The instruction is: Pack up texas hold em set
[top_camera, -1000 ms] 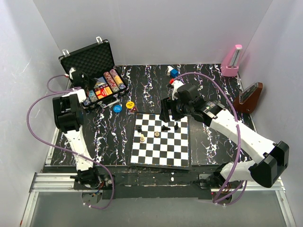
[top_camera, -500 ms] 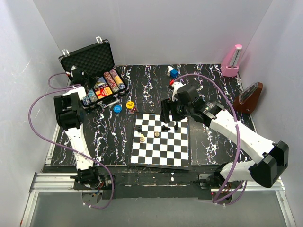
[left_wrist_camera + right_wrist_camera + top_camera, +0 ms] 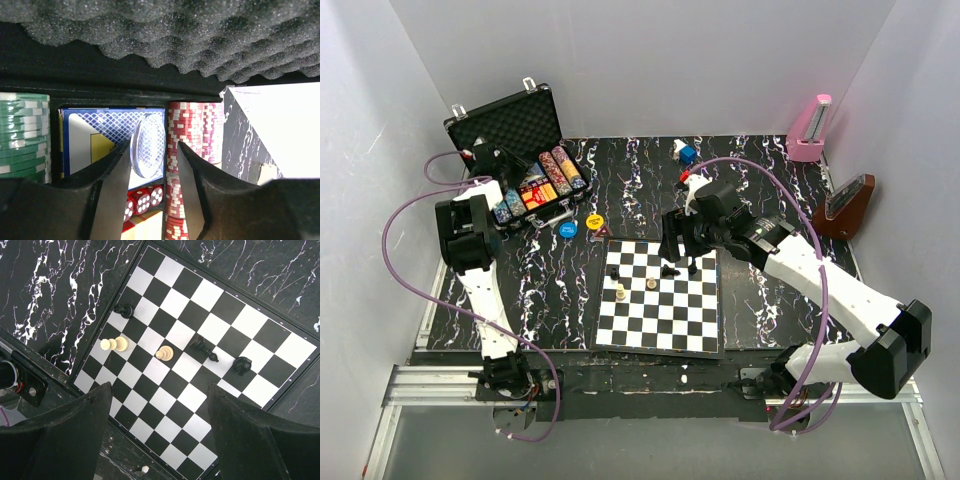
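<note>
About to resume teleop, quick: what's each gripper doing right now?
Left gripper: open around a clear disc, over the open case.
Right gripper: open, empty, above the chessboard.

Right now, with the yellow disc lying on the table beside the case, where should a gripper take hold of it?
Pinch the yellow disc across its rim, coming straight down. It lies flat and thin on the table, leaving no side to slip under. The blue disc lies to its left, so I would keep the grip off that side.
</note>
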`<state>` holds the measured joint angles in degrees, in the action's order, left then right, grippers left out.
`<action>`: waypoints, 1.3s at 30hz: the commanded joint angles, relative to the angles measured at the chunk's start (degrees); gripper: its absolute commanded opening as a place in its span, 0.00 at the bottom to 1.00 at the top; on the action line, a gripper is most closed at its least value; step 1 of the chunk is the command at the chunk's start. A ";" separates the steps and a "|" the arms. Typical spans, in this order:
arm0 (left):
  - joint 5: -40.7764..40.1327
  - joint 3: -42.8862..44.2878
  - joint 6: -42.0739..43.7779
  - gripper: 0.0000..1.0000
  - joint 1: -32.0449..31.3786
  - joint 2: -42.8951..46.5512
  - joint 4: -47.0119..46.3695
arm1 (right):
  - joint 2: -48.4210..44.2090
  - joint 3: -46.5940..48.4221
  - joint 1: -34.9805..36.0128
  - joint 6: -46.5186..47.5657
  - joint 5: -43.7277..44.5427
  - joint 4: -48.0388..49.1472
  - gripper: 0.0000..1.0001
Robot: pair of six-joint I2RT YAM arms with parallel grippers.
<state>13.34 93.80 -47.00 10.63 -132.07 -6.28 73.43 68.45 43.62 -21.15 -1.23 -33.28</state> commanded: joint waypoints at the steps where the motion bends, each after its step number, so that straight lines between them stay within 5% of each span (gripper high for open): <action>1: 0.19 1.30 2.26 0.43 -0.26 0.58 3.03 | -2.06 -0.51 -0.11 -0.74 0.88 1.02 0.83; 24: -2.88 -0.63 9.20 0.97 -0.61 6.12 4.70 | -3.47 -1.65 -0.11 -1.09 0.62 1.55 0.83; 39: -14.29 -10.38 22.47 0.98 -5.35 22.28 7.76 | -7.24 -4.72 -0.11 -1.09 0.97 2.60 0.83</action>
<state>3.77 86.15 -29.45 7.53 -118.34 -0.80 68.99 64.97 43.62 -21.96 -1.21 -32.73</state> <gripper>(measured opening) 0.981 0.828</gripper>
